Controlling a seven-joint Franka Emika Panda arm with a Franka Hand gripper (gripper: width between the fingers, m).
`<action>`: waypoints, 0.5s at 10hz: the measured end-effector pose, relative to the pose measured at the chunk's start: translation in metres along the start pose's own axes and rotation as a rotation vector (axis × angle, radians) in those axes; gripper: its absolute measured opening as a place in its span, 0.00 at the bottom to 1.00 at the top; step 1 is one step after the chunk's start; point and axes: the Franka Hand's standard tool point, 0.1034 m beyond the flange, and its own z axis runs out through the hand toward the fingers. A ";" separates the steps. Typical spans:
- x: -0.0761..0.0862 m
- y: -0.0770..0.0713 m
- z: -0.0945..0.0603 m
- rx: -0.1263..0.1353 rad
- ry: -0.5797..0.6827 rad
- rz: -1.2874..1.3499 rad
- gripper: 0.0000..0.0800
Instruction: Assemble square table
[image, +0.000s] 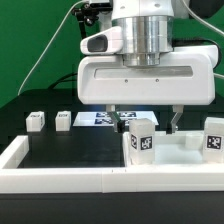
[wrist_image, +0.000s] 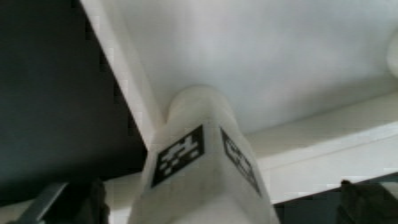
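Step in hand: I judge this to be leg fitting. Two upright legs already stand on the square table slab (image: 185, 155) at the exterior view's right, one near the middle (image: 141, 138) and one at the far right edge (image: 213, 137).
Hand: the hand (image: 144, 119) hangs over the slab with its fingers spread wide and the middle leg between them, not gripped; the left finger (image: 112, 113) and right finger (image: 176, 118) stand either side of the middle leg, apart from it as far as I can tell.
Task's thing: the slab lies at the right of the worktop (image: 70, 150), just inside the near border wall (image: 60, 180). Two loose legs (image: 36, 121) (image: 63, 119) lie to the left, well apart from the slab.
Wrist view: one tagged leg (wrist_image: 199, 160) rises close to the lens against a white surface (wrist_image: 267, 70), presumably the slab.
Next move, my judgement: stay at the standing leg and close on it to screw it in.
Hidden: the marker board (image: 105, 118) is partly covered by the hand. The corner holes do not show. I cannot tell whether the standing legs are fully screwed in. The fingertips in the wrist view are dark blurs at the frame corners.
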 end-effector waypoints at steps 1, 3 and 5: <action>0.000 0.000 0.000 -0.003 0.000 -0.043 0.81; 0.000 0.001 0.000 -0.008 0.000 -0.198 0.81; 0.001 0.002 0.000 -0.012 0.001 -0.244 0.81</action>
